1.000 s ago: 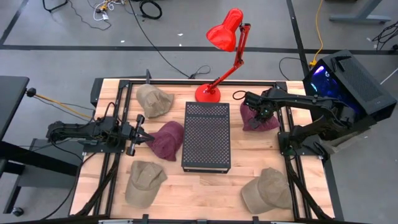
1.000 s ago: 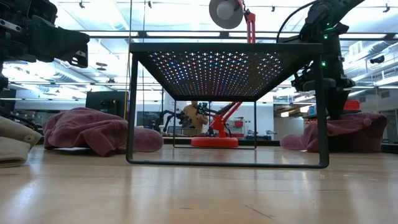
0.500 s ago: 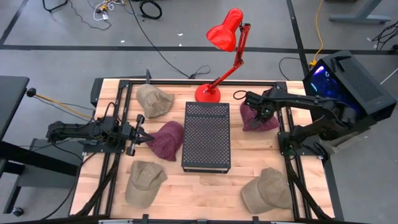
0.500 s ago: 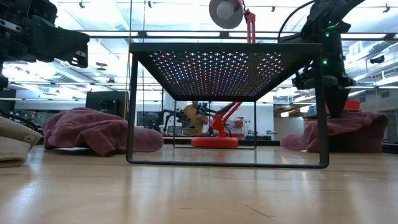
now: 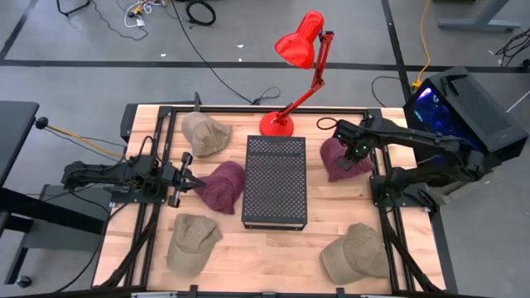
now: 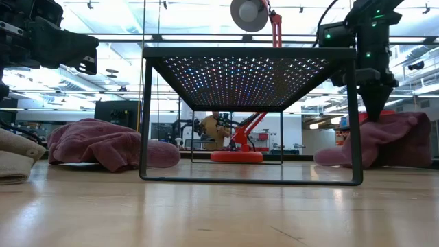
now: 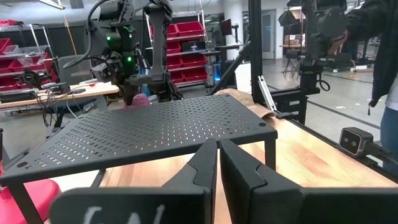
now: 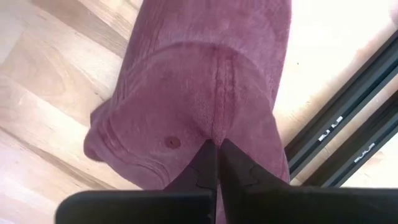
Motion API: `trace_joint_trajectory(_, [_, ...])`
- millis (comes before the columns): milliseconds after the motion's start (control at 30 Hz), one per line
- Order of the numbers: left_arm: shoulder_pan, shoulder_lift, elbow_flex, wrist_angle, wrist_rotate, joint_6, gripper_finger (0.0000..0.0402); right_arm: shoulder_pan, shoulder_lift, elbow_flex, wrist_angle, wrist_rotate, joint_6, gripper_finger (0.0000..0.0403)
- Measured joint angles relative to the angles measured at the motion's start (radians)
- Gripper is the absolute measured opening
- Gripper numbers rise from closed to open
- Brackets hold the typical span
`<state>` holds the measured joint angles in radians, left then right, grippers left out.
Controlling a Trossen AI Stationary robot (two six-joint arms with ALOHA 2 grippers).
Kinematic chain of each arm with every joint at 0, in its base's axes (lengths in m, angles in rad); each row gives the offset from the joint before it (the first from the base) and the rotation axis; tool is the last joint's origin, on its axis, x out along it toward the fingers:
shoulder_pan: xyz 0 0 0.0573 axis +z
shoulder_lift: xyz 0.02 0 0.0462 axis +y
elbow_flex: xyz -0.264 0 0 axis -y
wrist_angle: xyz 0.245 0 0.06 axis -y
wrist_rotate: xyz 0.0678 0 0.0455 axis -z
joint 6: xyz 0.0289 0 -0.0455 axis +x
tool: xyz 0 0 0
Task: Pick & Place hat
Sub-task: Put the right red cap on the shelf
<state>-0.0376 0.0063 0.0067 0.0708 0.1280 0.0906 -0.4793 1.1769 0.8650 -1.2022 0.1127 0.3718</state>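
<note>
Right gripper (image 5: 358, 152) is down on the maroon hat (image 5: 341, 160) on the right side of the table (image 5: 273, 248), just beside the black perforated stand (image 5: 275, 180). Fingers pinched together on a fold of the fabric near the crown button, per right wrist view (image 8: 211, 163); from the low view the hat's near-gripper side is pulled up into a peak (image 6: 394, 137), the rest on the wood. Left gripper (image 5: 184, 184) hangs at the left side, tips just beside a second maroon hat (image 5: 222, 187), fingers closed on nothing (image 7: 217, 163). Three tan hats around: one far-left (image 5: 204, 132), one near-left (image 5: 190, 242), one near-right (image 5: 354, 252). Red desk lamp (image 5: 300, 50) base sits at the far edge behind the stand.
</note>
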Motion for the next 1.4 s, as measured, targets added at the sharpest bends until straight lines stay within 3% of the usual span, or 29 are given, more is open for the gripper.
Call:
trace_joint_trajectory(400, [0.0, 0.0, 0.0, 0.0, 0.0, 0.0, 0.0025, 0.0, -0.087, 0.02, -0.055, 0.0, -0.011, 0.0002])
trace_joint_trajectory(933, [0.0, 0.0, 0.0, 0.0, 0.0, 0.0, 0.0025, 0.0, -0.1, 0.302, -0.152, 0.003, -0.043, 0.0002])
trace_joint_trajectory(1400, [0.0, 0.0, 0.0, 0.0, 0.0, 0.0, 0.0025, 0.0, -0.099, 0.51, -0.156, 0.002, -0.183, 0.0002])
